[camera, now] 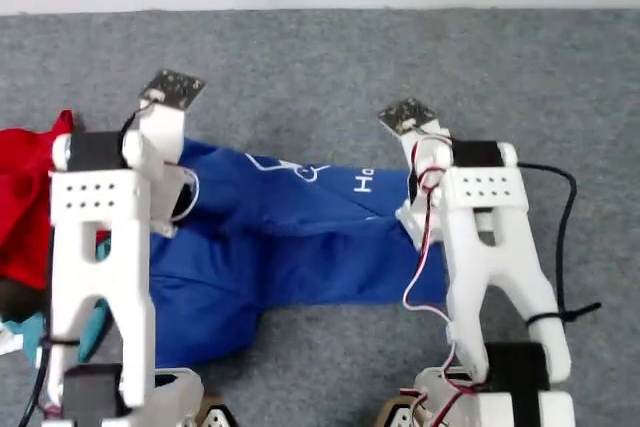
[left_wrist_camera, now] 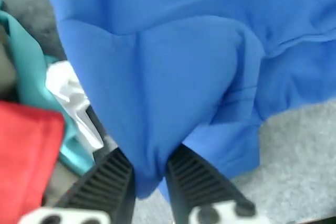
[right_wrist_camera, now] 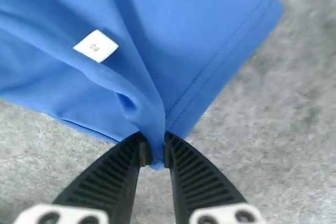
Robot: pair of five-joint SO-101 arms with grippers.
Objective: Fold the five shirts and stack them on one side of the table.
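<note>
The left jaws are sitting shut, pinching a thin fold of the blue shirt (left_wrist_camera: 173,77). The right jaws are fully shut on its hem. The shirt is stretching across the grey worktop (camera: 320,67) between both arms.

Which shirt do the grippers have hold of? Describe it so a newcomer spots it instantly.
On the grey table, look at the middle: the blue shirt lies spread there, pinched at either end by the left gripper and the right gripper. It is the only blue garment and carries white print, unlike the red shirt and teal cloth heaped beside the left arm.
</note>
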